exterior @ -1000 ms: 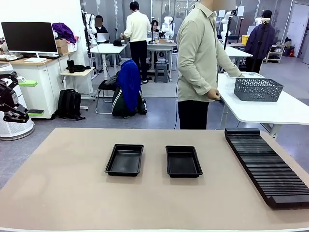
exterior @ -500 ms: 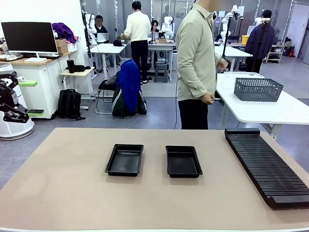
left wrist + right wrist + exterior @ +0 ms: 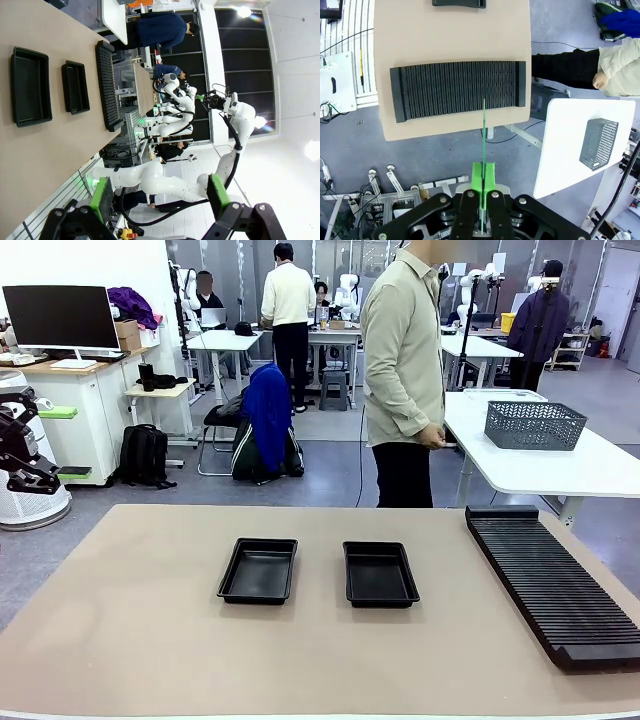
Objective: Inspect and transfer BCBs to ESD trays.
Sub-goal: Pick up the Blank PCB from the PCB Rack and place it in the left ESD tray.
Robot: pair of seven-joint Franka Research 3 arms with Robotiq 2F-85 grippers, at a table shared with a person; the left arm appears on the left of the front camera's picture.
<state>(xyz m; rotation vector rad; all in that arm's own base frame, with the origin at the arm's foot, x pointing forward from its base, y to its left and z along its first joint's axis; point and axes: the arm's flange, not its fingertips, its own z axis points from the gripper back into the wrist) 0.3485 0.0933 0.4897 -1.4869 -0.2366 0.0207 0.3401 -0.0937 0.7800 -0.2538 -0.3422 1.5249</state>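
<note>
Thin flat green circuit board (image 3: pixel 484 130) is gripped edge-on by closed right claw (image 3: pixel 483 180). Long black ribbed rack (image 3: pixel 457 90) is seen straight ahead of it, shallow black plastic trays (image 3: pixel 256 598) beyond. Board should be turned flat before lowering. Left claw (image 3: pixel 160 200) is spread wide, empty.

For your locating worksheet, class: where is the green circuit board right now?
In the right wrist view, the green circuit board is clamped edge-on in the shut right gripper, held over the black slotted rack.

On the worktop (image 3: pixel 120 640) the left ESD tray (image 3: pixel 259 570) lies just beside the right ESD tray (image 3: pixel 379 574); the slotted rack (image 3: pixel 550 585) lies right of both; a person (image 3: pixel 403 370) stands behind.
</note>
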